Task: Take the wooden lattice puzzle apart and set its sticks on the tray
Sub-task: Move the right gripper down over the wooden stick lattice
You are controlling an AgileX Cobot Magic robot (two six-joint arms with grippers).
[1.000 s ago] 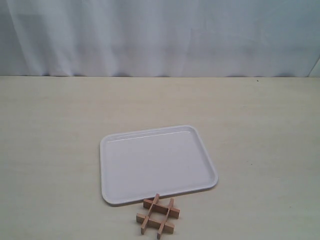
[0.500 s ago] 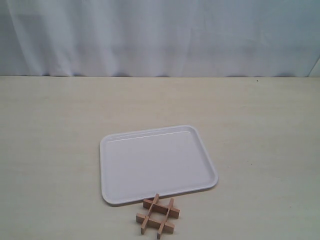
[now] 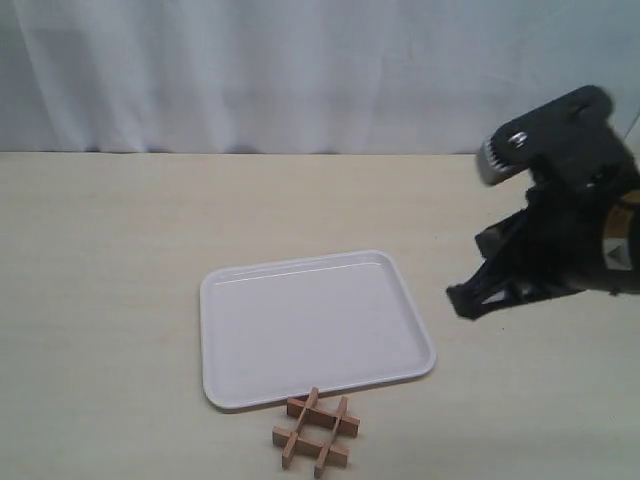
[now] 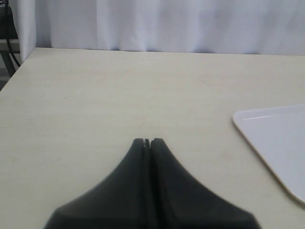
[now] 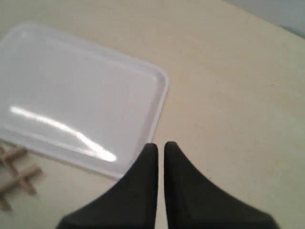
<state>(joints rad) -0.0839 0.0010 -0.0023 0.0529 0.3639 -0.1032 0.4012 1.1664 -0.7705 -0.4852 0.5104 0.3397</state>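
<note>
Well behind the tray [image 3: 300, 330], pale table [image 3: 100, 230] meets white curtain [image 3: 300, 70].

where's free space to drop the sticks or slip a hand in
The tray is bare all over. The table left of it and behind it is open. Crowded: the tray's front rim, where the wooden lattice puzzle sits close, and its right side, where the right gripper hangs.
</note>
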